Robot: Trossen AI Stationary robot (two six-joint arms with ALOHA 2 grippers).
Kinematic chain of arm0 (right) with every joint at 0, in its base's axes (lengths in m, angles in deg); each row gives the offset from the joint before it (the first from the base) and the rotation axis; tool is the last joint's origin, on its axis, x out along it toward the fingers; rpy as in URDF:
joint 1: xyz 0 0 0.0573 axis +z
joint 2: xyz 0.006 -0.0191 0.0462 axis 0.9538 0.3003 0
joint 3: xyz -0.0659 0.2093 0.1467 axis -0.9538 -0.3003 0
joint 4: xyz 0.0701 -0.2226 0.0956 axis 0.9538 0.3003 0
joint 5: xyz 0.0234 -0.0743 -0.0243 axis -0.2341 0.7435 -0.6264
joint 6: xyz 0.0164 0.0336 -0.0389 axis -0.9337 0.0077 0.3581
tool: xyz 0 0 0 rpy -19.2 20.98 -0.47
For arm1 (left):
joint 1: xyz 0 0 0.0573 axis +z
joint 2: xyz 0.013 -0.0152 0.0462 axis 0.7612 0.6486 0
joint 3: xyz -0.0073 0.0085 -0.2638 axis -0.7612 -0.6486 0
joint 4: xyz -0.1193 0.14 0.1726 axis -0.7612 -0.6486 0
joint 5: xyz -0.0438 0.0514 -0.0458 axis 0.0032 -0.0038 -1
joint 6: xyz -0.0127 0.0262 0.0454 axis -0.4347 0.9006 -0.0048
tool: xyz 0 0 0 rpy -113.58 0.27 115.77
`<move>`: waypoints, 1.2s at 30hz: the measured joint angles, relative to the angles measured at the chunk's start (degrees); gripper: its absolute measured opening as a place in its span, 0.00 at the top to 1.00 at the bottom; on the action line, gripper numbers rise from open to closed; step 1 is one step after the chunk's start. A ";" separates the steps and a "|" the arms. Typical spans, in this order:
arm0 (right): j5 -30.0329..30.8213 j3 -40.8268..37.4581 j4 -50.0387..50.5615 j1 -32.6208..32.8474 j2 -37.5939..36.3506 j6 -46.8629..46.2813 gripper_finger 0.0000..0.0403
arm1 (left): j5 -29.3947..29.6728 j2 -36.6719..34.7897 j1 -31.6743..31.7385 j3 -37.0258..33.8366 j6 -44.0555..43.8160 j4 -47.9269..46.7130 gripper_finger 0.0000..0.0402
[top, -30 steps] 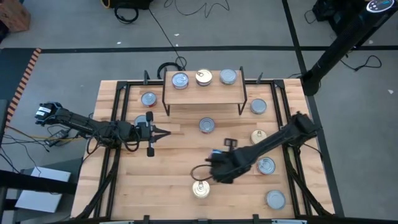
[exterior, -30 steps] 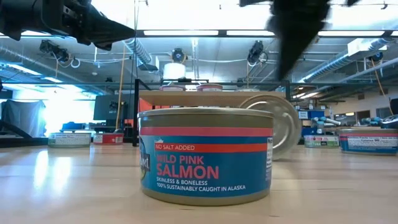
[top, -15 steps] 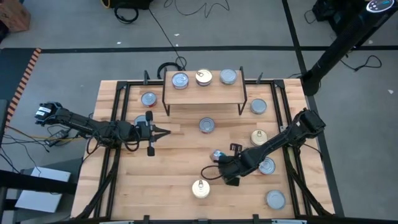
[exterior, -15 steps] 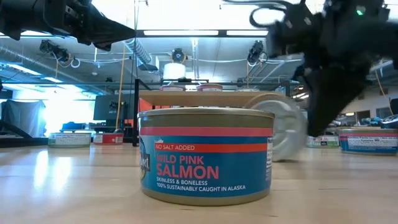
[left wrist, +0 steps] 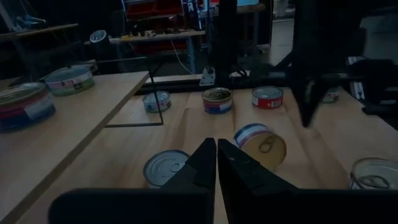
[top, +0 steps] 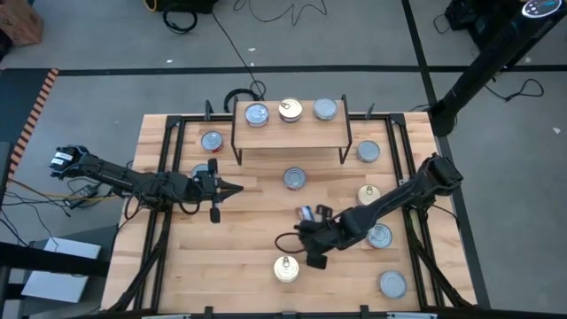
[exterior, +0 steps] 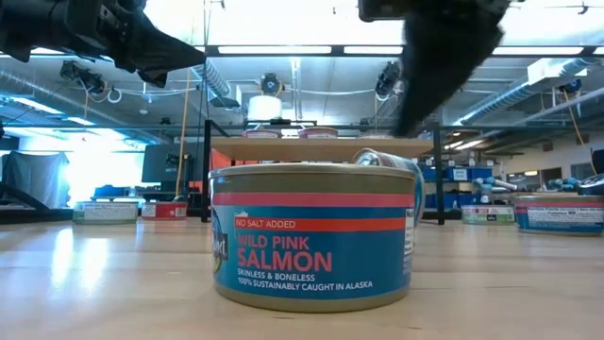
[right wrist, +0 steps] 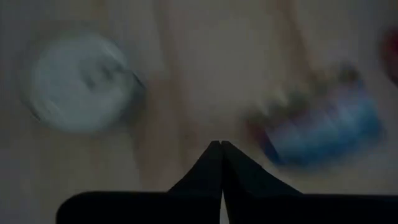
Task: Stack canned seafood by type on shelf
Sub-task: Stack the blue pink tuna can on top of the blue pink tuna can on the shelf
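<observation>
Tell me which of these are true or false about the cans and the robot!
1. Three round metal tins sit on the small light-wood shelf. True.
2. The right end effector holds a tin. False: its fingers are shut on nothing.
3. A gold-topped tin lies tipped on its side. True.
4. The left end effector is wide open. False: it is shut.
5. The blue salmon tin stands on the shelf. False: it stands on the slatted wooden tabletop.

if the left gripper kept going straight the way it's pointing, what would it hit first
Probably the right arm; the left gripper, shut, points across the table toward it. A flat can lies nearer, below the line.
</observation>
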 joint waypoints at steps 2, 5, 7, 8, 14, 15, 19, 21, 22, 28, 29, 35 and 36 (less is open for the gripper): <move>0.96 2.64 9.88 0.08 0.00 -2.32 0.98 | -0.02 0.00 0.00 0.00 0.00 -0.08 0.95; 2.77 2.84 16.70 -0.16 -0.04 -3.69 0.99 | -1.47 0.46 0.02 0.00 0.00 -0.04 0.95; 2.73 1.48 15.13 -1.04 0.13 -3.39 0.99 | -2.30 1.25 0.00 0.00 -0.11 -0.20 0.95; 2.56 0.65 13.52 -1.59 0.35 -3.15 0.99 | -2.55 1.78 0.00 0.00 -0.19 -0.19 0.96; 2.60 -3.20 1.34 -3.37 1.17 0.82 0.99 | -2.58 5.02 0.00 0.00 -0.33 0.14 0.98; 2.61 -3.29 -0.62 -3.49 1.27 1.79 0.99 | -2.57 5.48 0.00 0.00 -0.27 0.60 0.99; 1.27 -3.29 -9.80 -4.24 1.42 8.09 0.99 | -1.92 6.00 0.00 0.00 -0.16 0.98 0.99; -0.10 -2.75 -10.47 -4.54 1.31 10.84 0.99 | -1.05 6.05 0.00 -0.02 -0.22 0.59 0.99; -0.15 -2.10 -7.92 -4.58 1.22 11.28 0.99 | -0.90 6.05 0.00 0.00 -0.39 0.64 0.99; 1.31 -0.23 13.85 -4.80 0.38 5.76 0.99 | -0.73 6.08 0.00 -0.02 -1.73 0.48 0.99; 1.25 -0.81 14.82 -4.92 0.55 5.48 0.99 | -0.73 6.08 0.02 0.00 -1.69 0.48 0.99; 1.05 -5.39 2.83 -6.68 0.60 8.47 0.99 | 0.85 6.08 0.01 -0.01 -1.60 0.56 0.99; 1.05 -5.90 -0.14 -7.12 0.59 8.85 0.99 | 0.94 6.08 0.02 -0.01 -1.63 0.57 0.99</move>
